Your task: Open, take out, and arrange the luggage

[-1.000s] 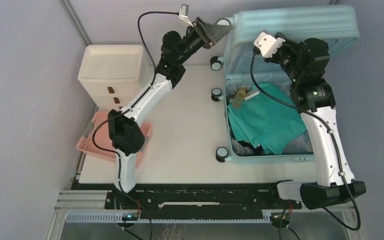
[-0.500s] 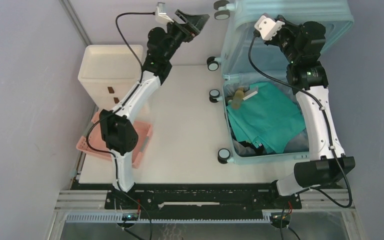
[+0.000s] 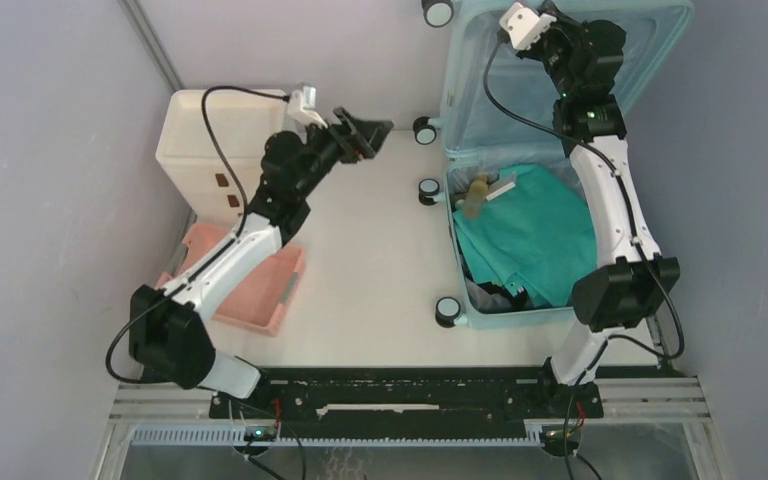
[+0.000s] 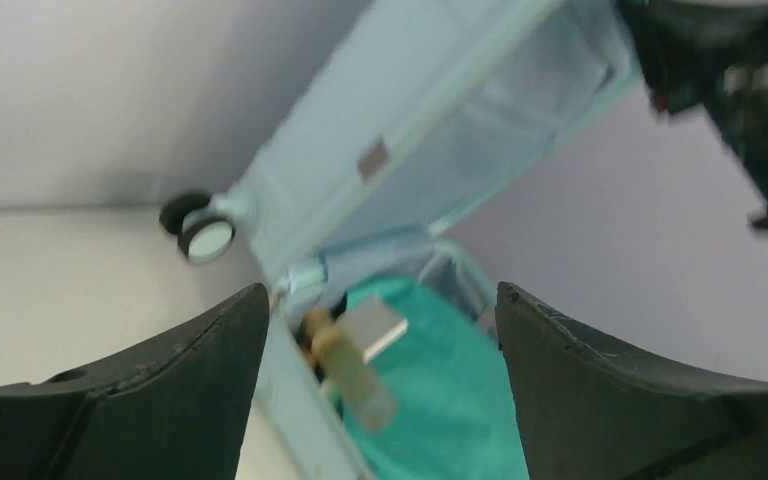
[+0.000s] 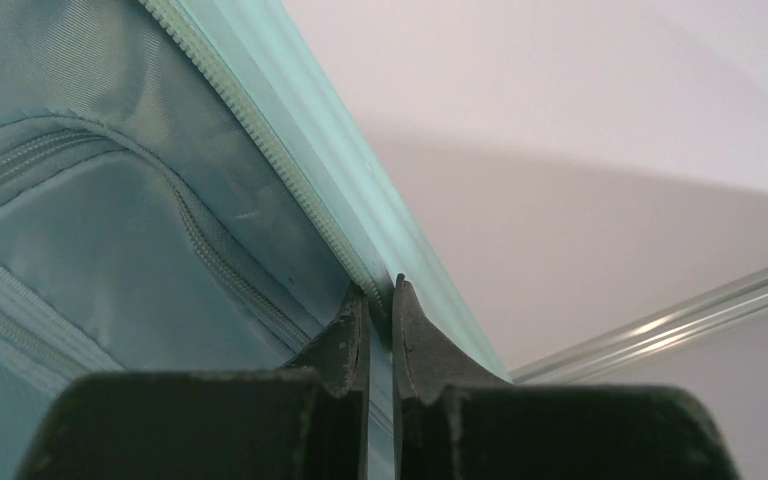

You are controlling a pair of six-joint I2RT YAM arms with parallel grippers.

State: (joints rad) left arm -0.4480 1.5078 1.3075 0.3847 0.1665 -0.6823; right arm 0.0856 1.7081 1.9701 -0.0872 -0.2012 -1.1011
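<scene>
Right tool clamped on luggage lid rim — lid top cropped, left tool spread apart, empty

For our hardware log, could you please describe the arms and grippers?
Both the left arm and right arm have white links and black joints. Black cables loop to white wrist cameras. The left gripper and right gripper have dark, tapered fingers.
</scene>
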